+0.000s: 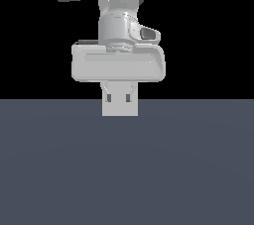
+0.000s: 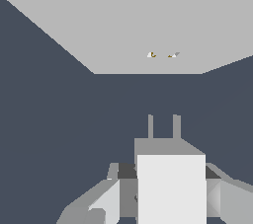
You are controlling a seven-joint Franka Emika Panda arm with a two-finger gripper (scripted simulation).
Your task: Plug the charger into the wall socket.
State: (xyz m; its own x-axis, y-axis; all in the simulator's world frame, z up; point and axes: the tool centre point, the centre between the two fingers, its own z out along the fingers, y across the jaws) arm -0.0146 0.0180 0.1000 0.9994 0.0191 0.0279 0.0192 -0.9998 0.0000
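In the wrist view my gripper [image 2: 168, 196] is shut on the charger [image 2: 170, 188], a light-grey block with a paler top face. Its two prongs [image 2: 150, 127] point at the wall socket [image 2: 128, 20]. The socket is a large flat light-grey plate ahead with two tiny holes [image 2: 162, 55] side by side. A gap of dark floor lies between the prongs and the plate, and the prongs line up roughly with the holes. In the exterior view the gripper [image 1: 120, 101] hangs just above the floor. Its fingers show against one grey shape, the socket plate.
A dark blue-grey floor [image 1: 124, 169] fills the lower half of the exterior view, with a black background above it. The arm's wide grey hand [image 1: 119, 65] and wrist fill the upper middle. No other objects show.
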